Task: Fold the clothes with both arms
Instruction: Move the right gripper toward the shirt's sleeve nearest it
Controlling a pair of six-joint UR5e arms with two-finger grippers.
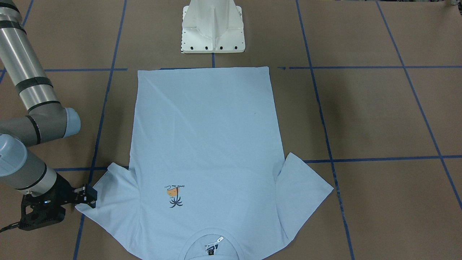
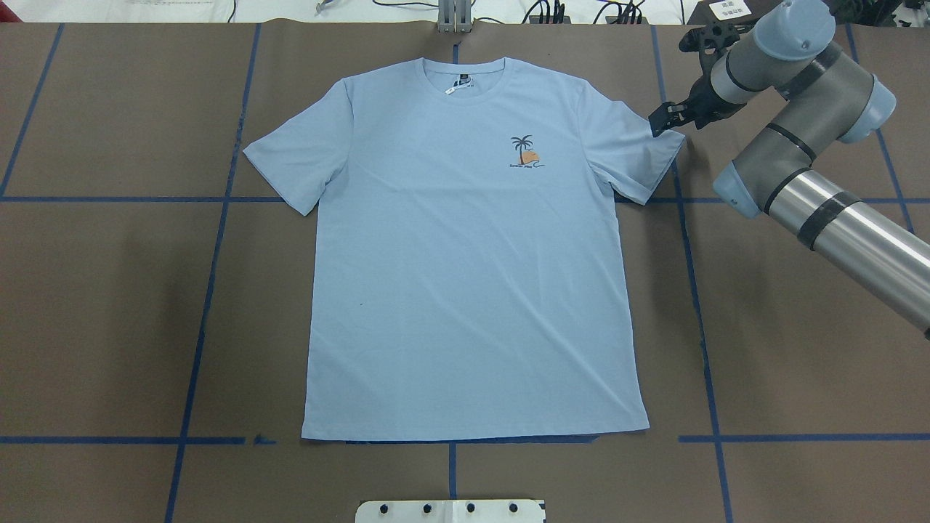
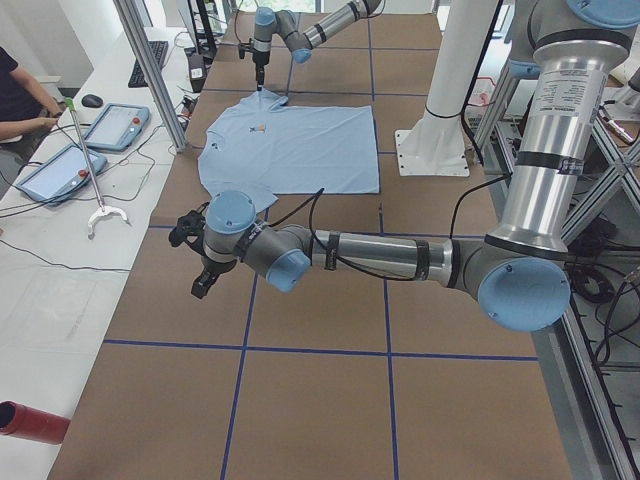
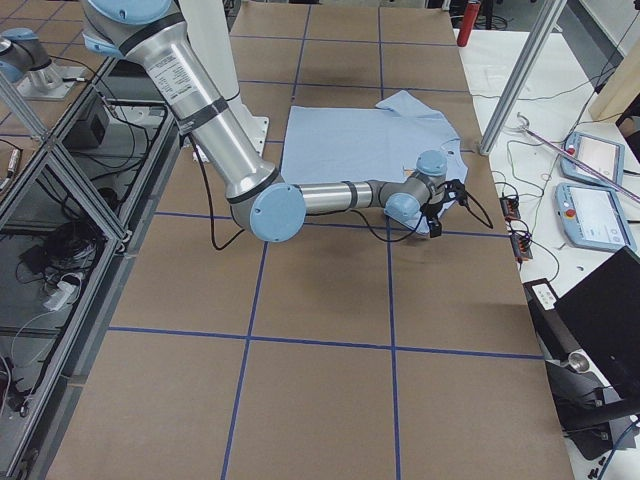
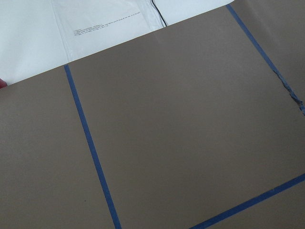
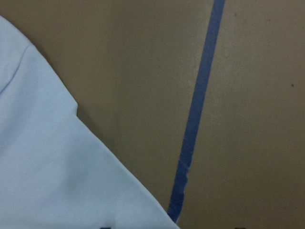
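The light blue T-shirt (image 2: 472, 254) lies flat and face up on the brown table, collar (image 2: 465, 69) away from the robot's base, and its palm-tree print (image 2: 524, 151) shows. My right gripper (image 2: 657, 121) hangs low at the outer edge of the shirt's sleeve on my right, seen also in the front view (image 1: 88, 196). Its jaws look open, with nothing between them. The right wrist view shows that sleeve edge (image 6: 57, 167) beside blue tape. My left gripper (image 3: 200, 275) hovers over bare table beyond the other sleeve; it is open.
The white pedestal base (image 1: 213, 29) stands just behind the shirt's hem. Blue tape lines (image 2: 211, 290) cross the brown table cover. Beyond the table's far edge, a side bench holds tablets (image 3: 115, 125), a person's arm (image 3: 25, 105) rests there, and metal posts (image 3: 150, 70) rise.
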